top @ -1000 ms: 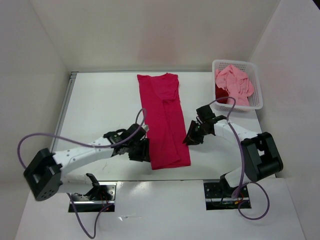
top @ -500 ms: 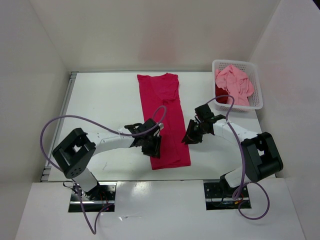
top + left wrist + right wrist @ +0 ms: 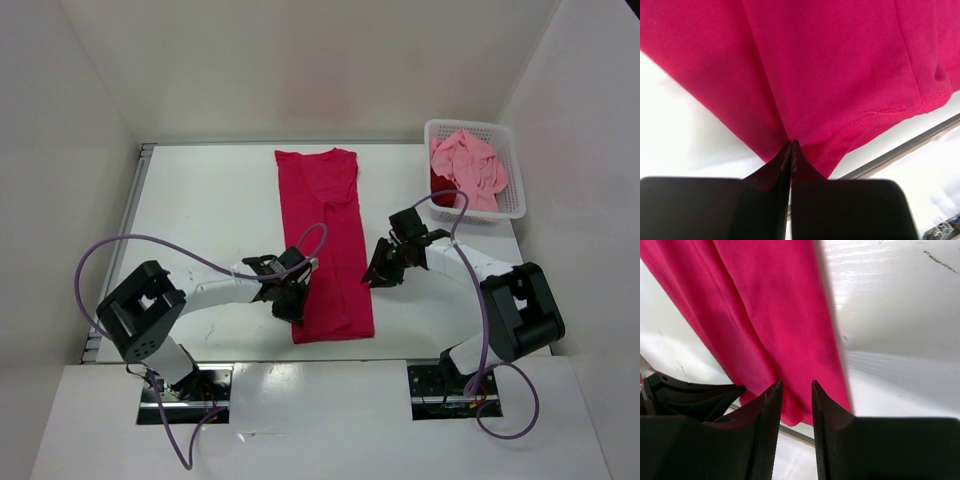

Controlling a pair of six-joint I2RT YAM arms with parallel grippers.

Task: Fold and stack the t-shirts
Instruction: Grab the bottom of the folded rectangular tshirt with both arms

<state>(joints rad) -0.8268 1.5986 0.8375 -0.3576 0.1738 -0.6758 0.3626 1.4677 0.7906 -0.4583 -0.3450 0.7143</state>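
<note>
Your left gripper (image 3: 791, 146) pinched the bright magenta-red cloth t-shirt (image 3: 330, 230); right gripper (image 3: 796, 385) stood parted beside it, white mesh basket (image 3: 466, 123) beyond.

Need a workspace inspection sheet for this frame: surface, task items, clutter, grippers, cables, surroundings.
Surface: white table, no spills seen.
Job's things: magenta-red t-shirt lies mid-table, folded into a long strip. Salmon pink t-shirt is bunched in the basket, with the dark crimson t-shirt showing under it.
Clutter: white mesh basket at the far right corner.
Grippers: left gripper is shut on the magenta-red t-shirt's near hem. Right gripper is open at the shirt's right edge, holding nothing.
Cables: left purple cable loops over the table and shirt. Right purple cable runs along its arm.
Surroundings: white walls, nothing else seen.
</note>
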